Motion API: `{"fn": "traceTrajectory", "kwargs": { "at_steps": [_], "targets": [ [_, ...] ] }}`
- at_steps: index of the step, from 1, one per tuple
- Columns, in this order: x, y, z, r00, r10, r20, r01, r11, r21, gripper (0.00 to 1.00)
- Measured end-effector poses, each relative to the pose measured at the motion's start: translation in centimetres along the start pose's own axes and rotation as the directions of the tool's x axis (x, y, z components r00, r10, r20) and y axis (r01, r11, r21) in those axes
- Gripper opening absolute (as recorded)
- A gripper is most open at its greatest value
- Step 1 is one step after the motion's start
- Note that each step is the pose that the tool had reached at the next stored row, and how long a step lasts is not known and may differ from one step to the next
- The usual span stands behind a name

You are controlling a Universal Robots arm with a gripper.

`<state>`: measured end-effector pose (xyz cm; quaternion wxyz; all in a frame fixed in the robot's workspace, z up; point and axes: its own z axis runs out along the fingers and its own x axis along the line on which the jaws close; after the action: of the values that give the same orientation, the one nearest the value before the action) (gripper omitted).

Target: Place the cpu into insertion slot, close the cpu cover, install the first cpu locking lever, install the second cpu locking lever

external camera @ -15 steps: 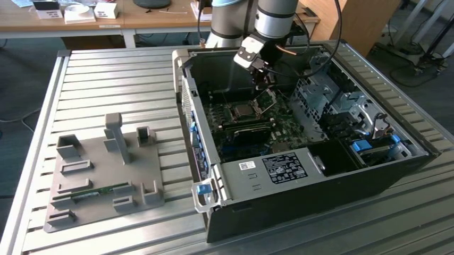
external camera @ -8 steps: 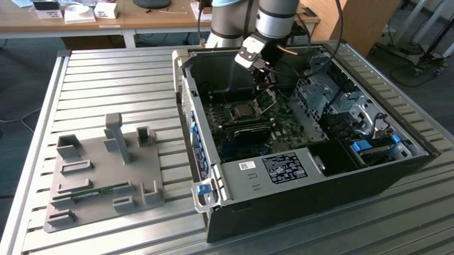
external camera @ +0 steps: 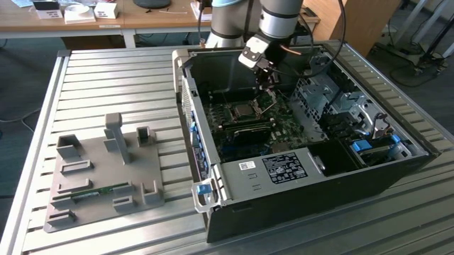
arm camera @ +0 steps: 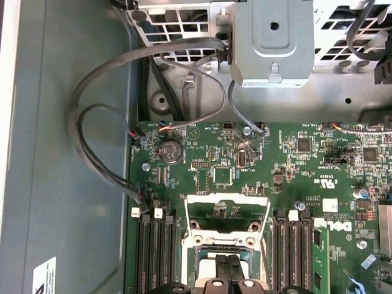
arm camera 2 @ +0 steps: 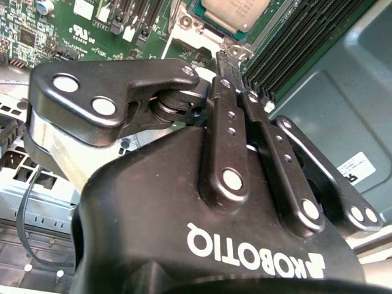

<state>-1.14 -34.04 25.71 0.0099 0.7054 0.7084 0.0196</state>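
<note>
The cpu [arm camera 2: 236, 12] is already sitting in the insertion slot [arm camera 2: 187, 24]. The cpu cover [arm camera: 226, 214] is standing open, the jaws hovering just above, clenched, seemingly empty. 2 lever steps remaining.

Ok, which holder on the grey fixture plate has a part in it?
The long low holder toward the fixture plate's near edge: a green memory stick lies in it, the others show bare grey.
</note>
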Motion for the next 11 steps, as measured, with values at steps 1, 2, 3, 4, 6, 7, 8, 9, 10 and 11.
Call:
{"fn": "traceTrajectory", "kwargs": {
  "at_steps": [1, 2, 3, 4, 6, 7, 8, 9, 10, 11],
  "targets": [
    [0.0, 0.09, 0.01, 1.0, 0.0, 0.0, 0.0, 1.0, 0.0, 0.11],
    [0.0, 0.18, 0.02, 1.0, 0.0, 0.0, 0.0, 1.0, 0.0, 0.11],
    [0.0, 0.26, 0.03, 1.0, 0.0, 0.0, 0.0, 1.0, 0.0, 0.11],
    [0.0, 0.35, 0.03, 1.0, 0.0, 0.0, 0.0, 1.0, 0.0, 0.11],
    [0.0, 0.53, 0.05, 1.0, 0.0, 0.0, 0.0, 1.0, 0.0, 0.11],
    [0.0, 0.62, 0.05, 1.0, 0.0, 0.0, 0.0, 1.0, 0.0, 0.11],
    [0.0, 0.7, 0.06, 1.0, 0.0, 0.0, 0.0, 1.0, 0.0, 0.11],
    [0.0, 0.74, 0.06, 1.0, 0.0, 0.0, 0.0, 1.0, 0.0, 0.11],
    [0.0, 0.74, 0.06, 1.0, 0.0, 0.0, 0.0, 1.0, 0.0, 0.11],
    [0.0, 0.78, 0.06, 1.0, 0.0, 0.0, 0.0, 1.0, 0.0, 0.11]
  ]
}}
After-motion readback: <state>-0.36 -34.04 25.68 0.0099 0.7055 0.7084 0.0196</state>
